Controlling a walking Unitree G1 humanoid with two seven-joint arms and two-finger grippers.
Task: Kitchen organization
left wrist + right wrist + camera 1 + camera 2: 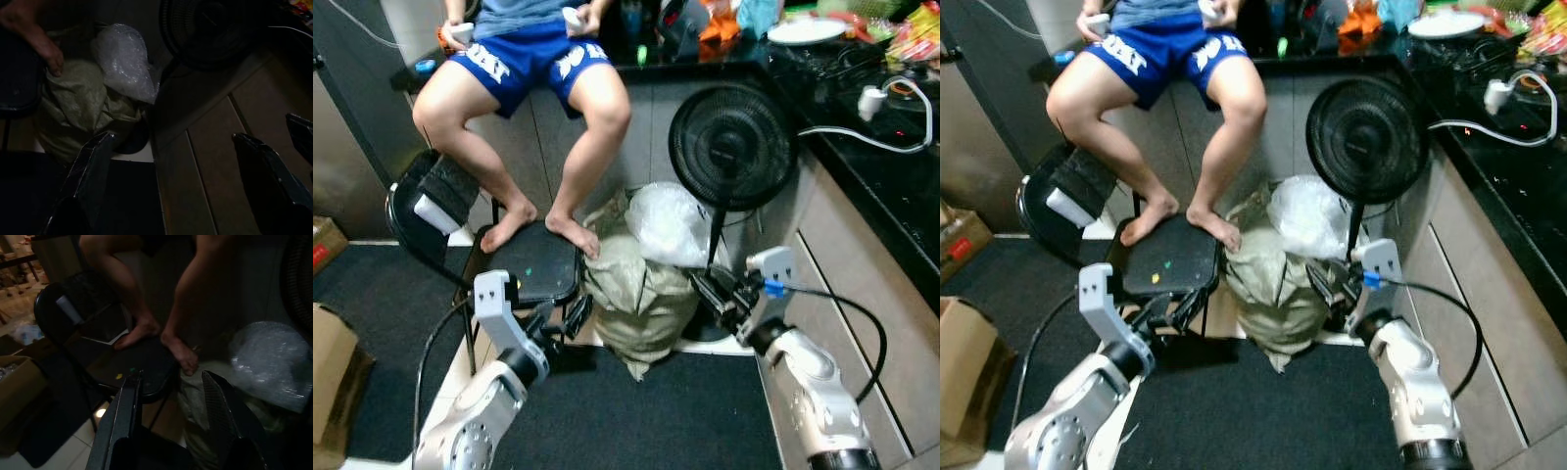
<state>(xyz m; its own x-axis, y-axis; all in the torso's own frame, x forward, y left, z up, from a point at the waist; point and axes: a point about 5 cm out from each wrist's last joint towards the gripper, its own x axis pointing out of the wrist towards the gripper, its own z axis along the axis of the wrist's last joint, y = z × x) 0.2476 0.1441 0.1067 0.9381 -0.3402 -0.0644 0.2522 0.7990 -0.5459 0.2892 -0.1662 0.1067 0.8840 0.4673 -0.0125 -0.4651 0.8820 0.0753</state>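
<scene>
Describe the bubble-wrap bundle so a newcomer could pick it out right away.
Start at the black pedestal fan standing against the grey cabinet fronts under the black counter. Just beside its pole, on the robot's left, a dull green sack slumps on the floor, and the bubble-wrap bundle sits on top of it. It is the one shiny, whitish, translucent lump among dark or drab things.

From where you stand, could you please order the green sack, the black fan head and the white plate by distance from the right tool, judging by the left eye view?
Measured from the right tool:
1. Green sack, on the floor just to its left.
2. Black fan head, above it by the cabinet.
3. White plate, far back on the black counter.
</scene>
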